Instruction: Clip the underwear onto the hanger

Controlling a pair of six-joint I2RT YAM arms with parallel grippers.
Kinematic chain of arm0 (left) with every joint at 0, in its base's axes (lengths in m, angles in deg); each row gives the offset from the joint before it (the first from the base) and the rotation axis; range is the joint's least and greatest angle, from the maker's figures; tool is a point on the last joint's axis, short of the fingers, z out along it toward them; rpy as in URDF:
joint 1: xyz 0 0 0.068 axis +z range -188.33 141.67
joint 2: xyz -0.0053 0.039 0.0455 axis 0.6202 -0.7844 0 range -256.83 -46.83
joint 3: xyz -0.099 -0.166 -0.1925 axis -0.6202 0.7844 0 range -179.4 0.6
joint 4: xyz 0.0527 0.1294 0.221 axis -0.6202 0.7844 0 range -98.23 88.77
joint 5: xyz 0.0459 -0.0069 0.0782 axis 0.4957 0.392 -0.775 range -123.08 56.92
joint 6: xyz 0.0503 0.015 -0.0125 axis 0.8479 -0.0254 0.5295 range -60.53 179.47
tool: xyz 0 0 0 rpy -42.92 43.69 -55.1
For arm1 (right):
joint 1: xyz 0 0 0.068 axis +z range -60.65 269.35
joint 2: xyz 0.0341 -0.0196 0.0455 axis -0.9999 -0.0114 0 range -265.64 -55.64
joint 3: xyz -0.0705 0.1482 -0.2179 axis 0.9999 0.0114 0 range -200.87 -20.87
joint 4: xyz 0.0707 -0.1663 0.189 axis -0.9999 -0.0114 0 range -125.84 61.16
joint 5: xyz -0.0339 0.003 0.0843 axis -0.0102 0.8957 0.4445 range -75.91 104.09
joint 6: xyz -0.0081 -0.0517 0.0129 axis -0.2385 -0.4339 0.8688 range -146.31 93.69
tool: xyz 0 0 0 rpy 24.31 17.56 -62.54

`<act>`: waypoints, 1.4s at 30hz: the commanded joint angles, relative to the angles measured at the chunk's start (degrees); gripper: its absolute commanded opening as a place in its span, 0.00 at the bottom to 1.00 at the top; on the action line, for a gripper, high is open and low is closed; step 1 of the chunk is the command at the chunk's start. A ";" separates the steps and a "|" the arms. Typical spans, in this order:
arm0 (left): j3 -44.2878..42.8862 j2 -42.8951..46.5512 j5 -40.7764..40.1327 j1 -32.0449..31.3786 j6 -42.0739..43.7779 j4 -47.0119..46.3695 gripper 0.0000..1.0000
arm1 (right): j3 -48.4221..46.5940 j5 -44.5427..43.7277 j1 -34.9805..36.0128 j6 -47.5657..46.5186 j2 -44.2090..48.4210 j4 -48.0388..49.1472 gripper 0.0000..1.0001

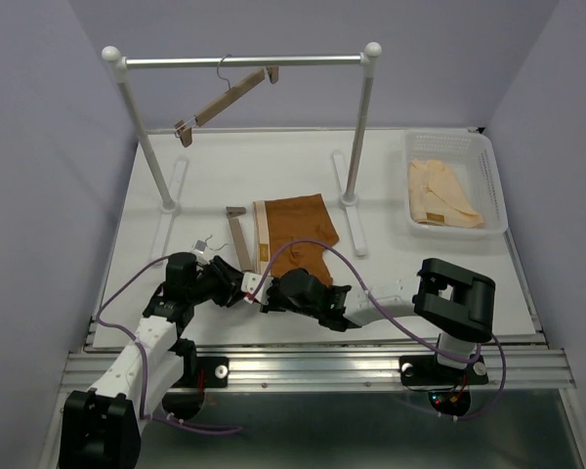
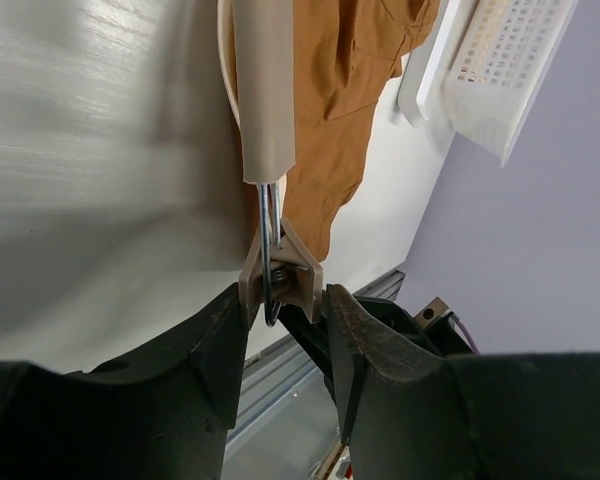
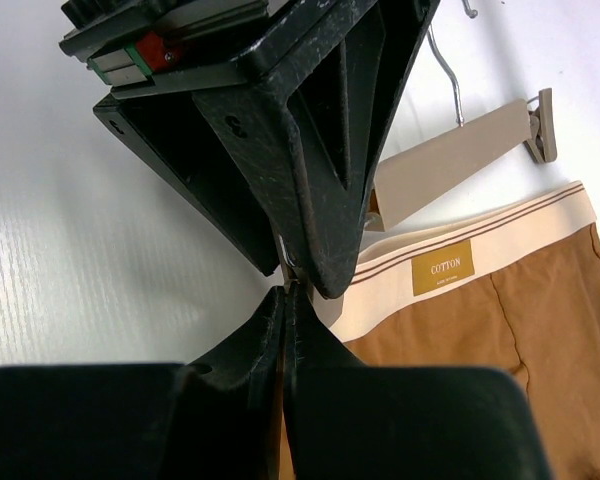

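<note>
I'm at the clipping step for the first corner. My left gripper (image 2: 285,325) is closed narrow on the near clip (image 2: 283,272) of the hanger (image 2: 265,90), one finger on each wing of the clip. The wooden bar runs straight away from the fingertips across the table. Whether that squeeze has opened the clip's mouth, I can't tell from the left wrist view.

My right gripper (image 3: 285,320) sits just beside the left one, almost touching it. Its fingers are drawn together to a thin line. I take it they are pinching the near corner of the underwear (image 1: 298,230), since the tan waistband (image 3: 480,235) runs in under the fingertips. The pinch point itself is hard to make out against the left gripper's body, so this is a guess.

The rest of the underwear lies flat beyond and to the right of that hand, with the waistband alongside the hanger bar. The far clip (image 3: 542,125) lies beyond both hands and the wire hook (image 3: 448,75) close to the left one, with nothing gripping them.

The next move, as I judge it:
- Keep the left squeeze firm so the clip gapes.
- Carry the waistband corner a short way across with the right hand and slip it into the mouth of the clip.
- Ease the left grip off so the clip bites.

The fingers are crowded here, so I'd go slowly.
</note>
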 commanded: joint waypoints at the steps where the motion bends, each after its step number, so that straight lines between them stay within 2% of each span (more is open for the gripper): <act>1: -2.40 0.03 1.18 0.00 0.71 -0.21 0.44 | -1.43 0.45 0.61 -0.05 1.96 3.10 0.01; 11: -5.30 0.55 -3.65 0.00 3.08 4.71 0.36 | -0.81 0.54 0.61 1.26 2.93 2.57 0.01; 13: -5.57 0.38 -3.83 0.09 3.25 4.80 0.33 | -0.90 0.54 0.61 1.53 2.93 2.39 0.05; 15: -5.74 0.55 -3.83 0.09 3.60 4.89 0.27 | -1.08 0.45 0.61 1.79 3.01 2.31 0.15; 17: -6.00 0.64 -3.83 0.00 3.96 5.15 0.22 | -1.34 -0.07 0.61 2.76 3.19 2.04 0.32; 18: -6.01 0.73 -3.83 0.00 4.13 5.24 0.22 | -1.78 -0.42 0.61 3.98 3.28 1.87 0.52; 19: -6.01 0.64 -3.83 0.00 4.13 5.24 0.22 | -2.13 -0.86 0.61 4.60 3.45 1.43 0.58; 20: -5.92 0.38 -3.66 0.00 4.48 5.24 0.19 | -2.48 -1.04 0.61 5.13 3.98 0.38 0.73; 23: -5.74 0.03 -3.30 0.09 5.01 5.33 0.14 | -5.03 0.10 0.61 8.90 5.90 -3.65 0.94; 26: -5.57 0.02 -3.22 0.00 5.45 5.77 0.11 | -5.91 0.63 0.61 13.38 8.80 -5.95 1.00; 28: -5.57 0.37 -3.21 0.09 5.80 5.86 0.11 | -5.47 -0.60 0.61 16.63 10.22 -6.22 1.00; 30: -5.65 0.81 -3.21 0.00 6.59 6.03 0.11 | -5.04 -1.66 -0.88 18.74 12.49 -7.45 1.00; 31: -5.65 1.08 -3.21 0.09 6.86 5.94 0.11 | -4.86 -2.09 -1.84 22.76 13.29 -7.97 1.00; 32: -5.65 1.17 -3.04 0.00 7.03 5.94 0.12 | -4.77 -1.40 -5.16 25.15 14.17 -8.41 1.00; 37: -6.27 1.34 -2.51 0.00 9.93 6.03 0.12 | -7.75 12.56 -18.78 47.71 15.94 -12.19 1.00; 42: -5.48 1.87 -1.55 -0.09 12.04 5.07 0.12 | -15.48 20.48 -21.37 50.92 9.62 -19.22 1.00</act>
